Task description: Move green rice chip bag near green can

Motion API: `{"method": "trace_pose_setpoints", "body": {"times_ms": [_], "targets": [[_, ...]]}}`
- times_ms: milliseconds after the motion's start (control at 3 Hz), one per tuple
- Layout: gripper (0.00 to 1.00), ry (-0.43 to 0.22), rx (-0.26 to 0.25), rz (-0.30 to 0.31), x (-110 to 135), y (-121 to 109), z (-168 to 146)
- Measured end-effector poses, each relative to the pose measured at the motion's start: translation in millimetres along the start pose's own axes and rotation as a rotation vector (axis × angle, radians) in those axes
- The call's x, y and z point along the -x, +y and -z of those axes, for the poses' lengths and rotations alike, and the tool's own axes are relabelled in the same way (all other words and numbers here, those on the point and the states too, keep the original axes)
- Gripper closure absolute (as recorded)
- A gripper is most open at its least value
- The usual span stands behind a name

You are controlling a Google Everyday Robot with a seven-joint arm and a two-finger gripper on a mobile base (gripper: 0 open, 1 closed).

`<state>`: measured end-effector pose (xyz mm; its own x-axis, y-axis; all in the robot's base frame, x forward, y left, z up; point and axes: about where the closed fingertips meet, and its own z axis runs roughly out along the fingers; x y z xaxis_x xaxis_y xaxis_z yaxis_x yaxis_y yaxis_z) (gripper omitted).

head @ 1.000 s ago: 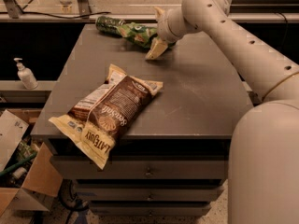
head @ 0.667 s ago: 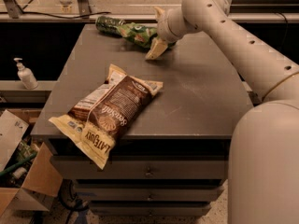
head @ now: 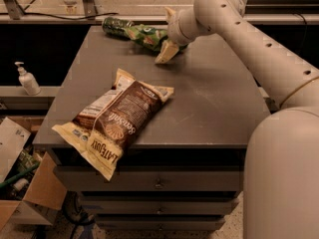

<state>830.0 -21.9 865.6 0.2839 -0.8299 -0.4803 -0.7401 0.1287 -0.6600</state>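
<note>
The green rice chip bag (head: 145, 35) lies on the far edge of the grey table (head: 214, 98), its left end touching the green can (head: 114, 25), which lies on its side at the far left. My gripper (head: 168, 33) is at the bag's right end. It is open, with one finger (head: 165, 53) on the near side of the bag and the other (head: 171, 12) on the far side. The bag's right end is partly hidden behind the wrist.
A large brown-and-cream snack bag (head: 113, 119) lies at the table's front left, overhanging the edge. A soap dispenser (head: 27, 78) stands on a shelf to the left. Cardboard boxes (head: 22, 183) sit on the floor at lower left. My arm (head: 259, 54) spans the table's right side.
</note>
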Motion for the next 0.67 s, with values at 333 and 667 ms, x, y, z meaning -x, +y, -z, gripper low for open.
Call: {"method": "trace_pose_setpoints", "body": {"times_ms": [333,667], "targets": [[0.00,0.009,-0.091,-0.002,1.0,-19.9,21.5],[0.00,0.011,-0.268,-0.030,-2.4,-51.5,74.5]]}}
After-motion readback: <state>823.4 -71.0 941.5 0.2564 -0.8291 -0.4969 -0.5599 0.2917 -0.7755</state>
